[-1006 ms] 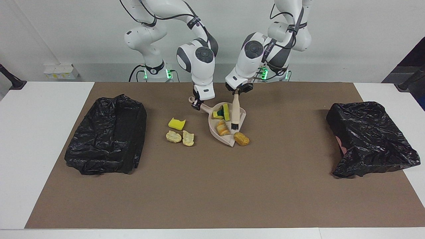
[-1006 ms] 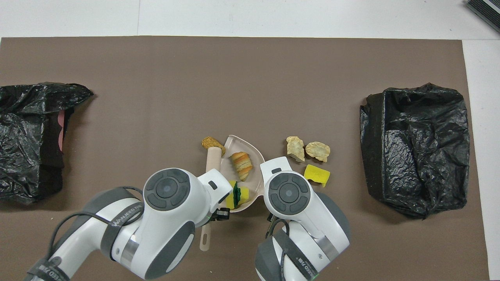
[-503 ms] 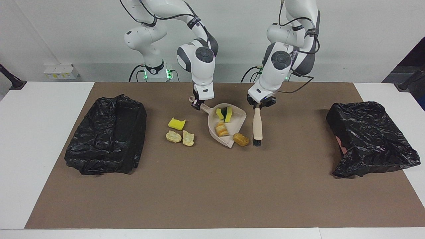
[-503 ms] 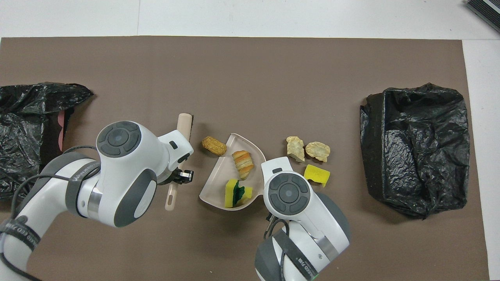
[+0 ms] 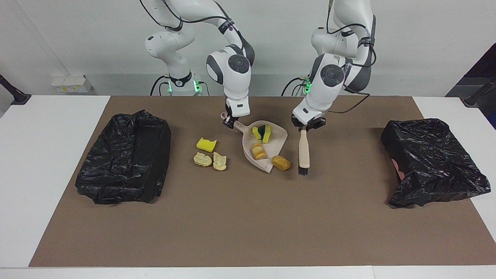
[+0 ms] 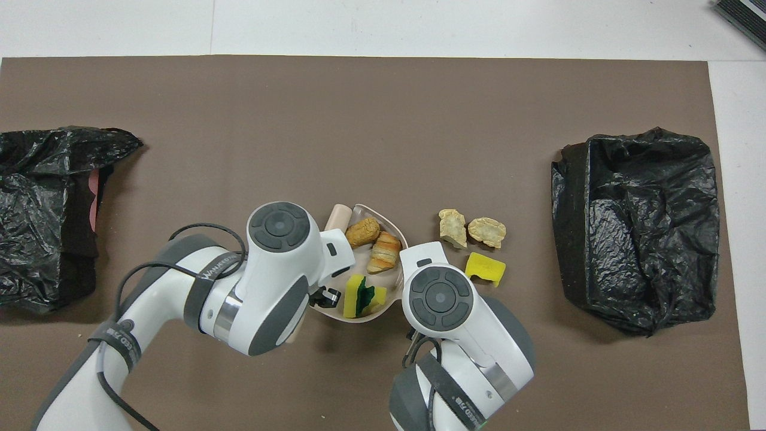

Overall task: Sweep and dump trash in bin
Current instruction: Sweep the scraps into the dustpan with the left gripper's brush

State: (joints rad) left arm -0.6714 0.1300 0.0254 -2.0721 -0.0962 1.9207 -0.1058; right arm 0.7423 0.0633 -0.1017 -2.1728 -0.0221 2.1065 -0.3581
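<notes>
Brown mat (image 5: 248, 224) covers most of the white table (image 5: 42, 155).

Beige dustpan (image 5: 271, 144) lies flat near the middle of the mat, toward the edge at the robots' side. Its mouth faces the left arm's end.

Right gripper (image 5: 229, 123) is down at the pan's handle, fingers closed on it.

Left gripper (image 5: 306, 126) is clamped tight on the handle end of the beige brush (image 5: 303, 151). The brush is held nearly level, with its black bristles down at the mat.

In the pan:
- a yellow-and-green sponge piece (image 5: 261, 132) at the handle end
- a striped orange-brown lump (image 5: 259, 150) nearer the mouth

The two views disagree on the darker brown lump (image 5: 281, 162):
- Facing view: it sits at the pan's lip on the mat, between the lip and the brush, and the brush is just beside it without touching.
- Overhead view: it lies in the pan's mouth against the striped lump, with the brush tip right beside it.

Loose trash is on the mat beside the pan, toward the right arm's end:
- a yellow sponge chunk (image 5: 206, 144)
- two pale tan lumps (image 5: 202, 159), side by side and a little farther from the robots

The black-lined bin (image 5: 124, 157) stands open near the mat's edge at the right arm's end. The second black-bagged bin (image 5: 432, 162) sits near the edge at the left arm's end, crumpled.
</notes>
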